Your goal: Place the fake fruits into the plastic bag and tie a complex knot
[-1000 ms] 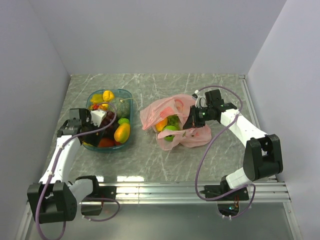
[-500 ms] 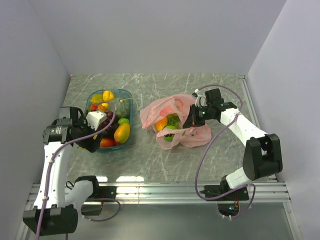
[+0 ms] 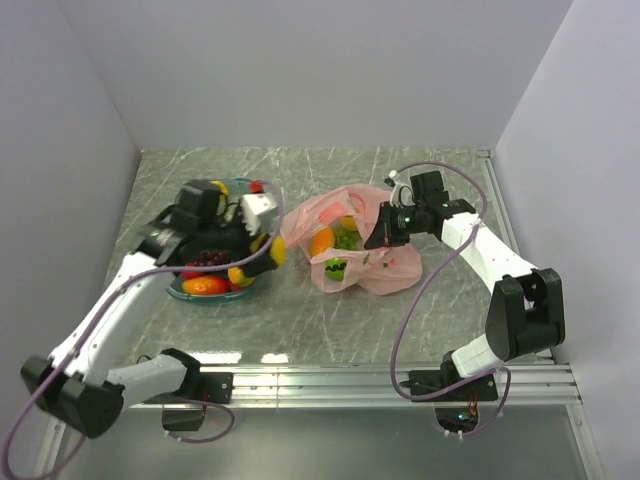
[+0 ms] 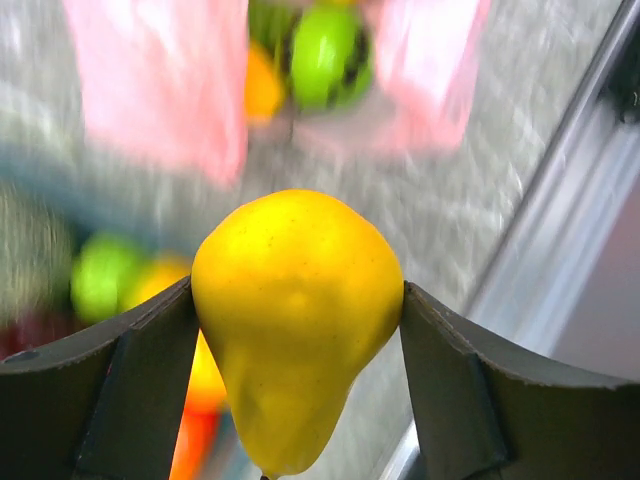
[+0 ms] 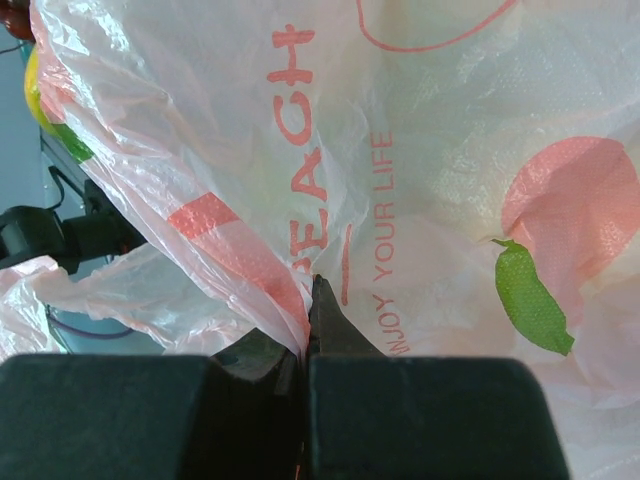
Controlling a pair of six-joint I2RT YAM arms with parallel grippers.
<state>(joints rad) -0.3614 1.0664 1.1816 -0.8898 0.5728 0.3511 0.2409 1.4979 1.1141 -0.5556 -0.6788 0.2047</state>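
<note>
My left gripper (image 3: 266, 254) is shut on a yellow pear (image 3: 274, 249), held above the right edge of the teal tray, just left of the pink plastic bag (image 3: 358, 262). In the left wrist view the pear (image 4: 295, 320) fills the gap between the fingers (image 4: 130, 390), with the bag (image 4: 160, 90) blurred beyond. The bag lies open and holds an orange (image 3: 322, 242), a small green watermelon (image 3: 336, 268) and green grapes (image 3: 347, 238). My right gripper (image 3: 385, 236) is shut on the bag's right edge (image 5: 250, 260) and holds it up. No knot is visible.
The teal tray (image 3: 190, 293) sits left of the bag and holds purple grapes (image 3: 205, 258), an orange-red piece (image 3: 205, 285) and other fruits partly hidden under my left arm. Grey walls close in at left, back and right. A metal rail runs along the near edge.
My left arm lifted out of the tray with the yellow pear and swung right towards the bag. My right gripper kept hold of the bag edge, barely moving.
</note>
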